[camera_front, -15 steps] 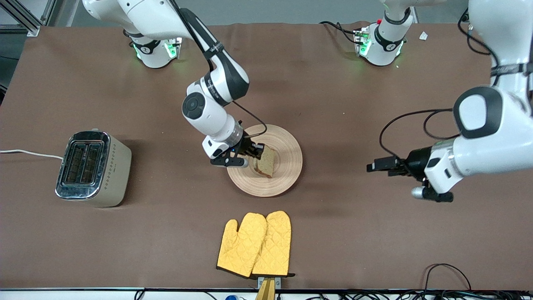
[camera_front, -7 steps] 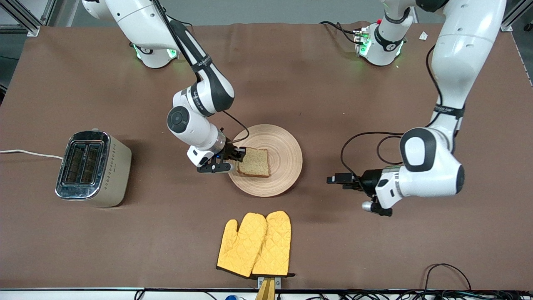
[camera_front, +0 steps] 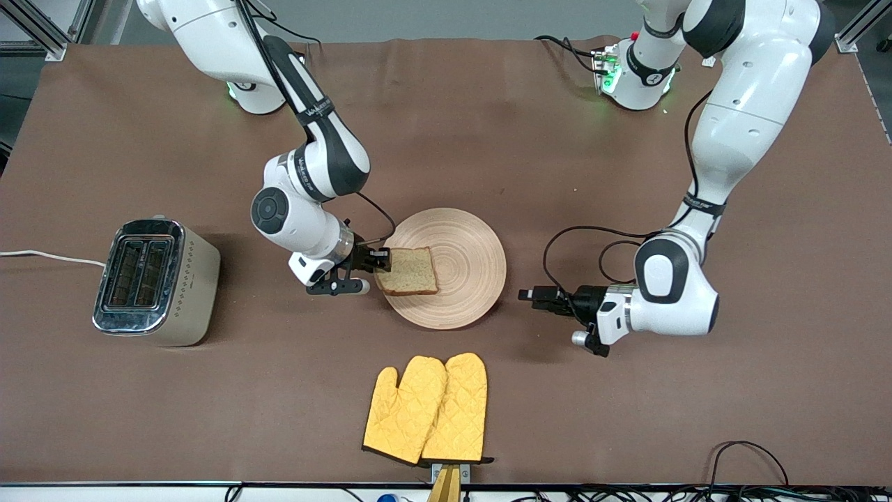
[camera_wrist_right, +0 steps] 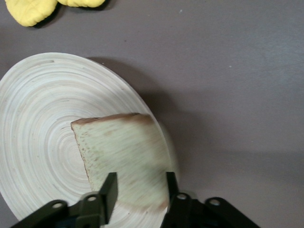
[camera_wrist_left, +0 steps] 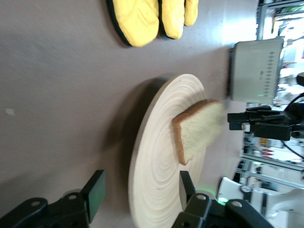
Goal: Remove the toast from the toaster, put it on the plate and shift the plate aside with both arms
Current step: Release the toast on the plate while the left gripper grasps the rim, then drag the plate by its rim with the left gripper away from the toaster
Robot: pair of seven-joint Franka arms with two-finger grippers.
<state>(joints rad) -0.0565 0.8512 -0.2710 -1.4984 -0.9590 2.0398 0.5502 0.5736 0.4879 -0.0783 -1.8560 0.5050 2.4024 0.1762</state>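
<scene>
The toast [camera_front: 410, 270] lies flat on the round wooden plate [camera_front: 468, 245], on the part toward the right arm's end. My right gripper [camera_front: 382, 261] is low at the toast's edge by the plate's rim. In the right wrist view the right gripper [camera_wrist_right: 140, 176] is open, its fingers apart over the toast [camera_wrist_right: 126, 149] and not gripping it. My left gripper [camera_front: 524, 295] is low over the table beside the plate's rim, toward the left arm's end. In the left wrist view the left gripper [camera_wrist_left: 141, 178] is open, with the plate's rim [camera_wrist_left: 137, 156] showing between its fingers.
A silver toaster [camera_front: 155, 282] stands toward the right arm's end of the table. A pair of yellow oven mitts [camera_front: 426, 410] lies nearer to the front camera than the plate. Black cables trail from both wrists.
The toast went from tilted in my right gripper to flat on the plate. The right gripper let go and drew back toward the toaster. The left arm swung down toward the plate's rim.
</scene>
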